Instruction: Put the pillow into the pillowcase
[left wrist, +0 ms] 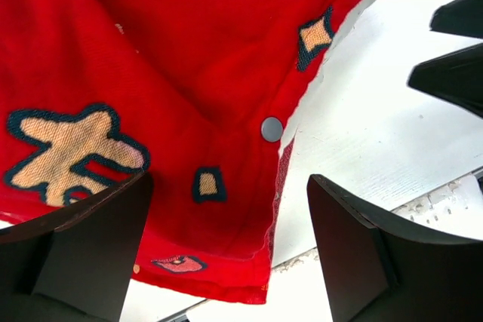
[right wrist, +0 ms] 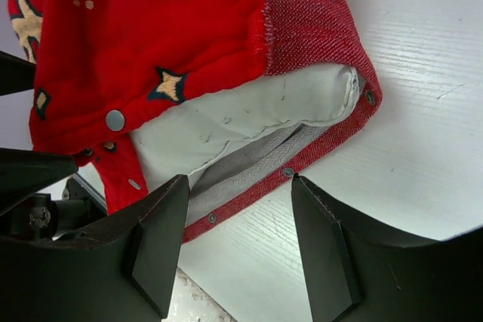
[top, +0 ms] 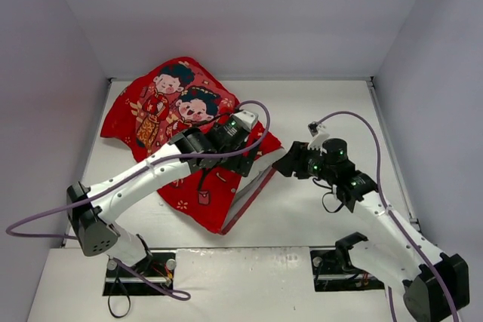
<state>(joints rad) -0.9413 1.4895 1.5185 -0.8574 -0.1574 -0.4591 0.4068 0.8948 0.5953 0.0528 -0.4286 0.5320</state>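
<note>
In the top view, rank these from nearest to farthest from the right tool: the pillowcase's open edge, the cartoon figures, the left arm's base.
1. The open edge, just left of the right tool.
2. The cartoon figures, farther back and to the left.
3. The left arm's base, at the near-left corner.

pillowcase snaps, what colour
Grey snaps on the red pillowcase; clearest in the right wrist view.

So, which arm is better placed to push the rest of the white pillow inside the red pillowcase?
Right, probably: the right gripper faces the open mouth, where the pillow shows. The left gripper hangs over the top of the pillowcase.
</note>
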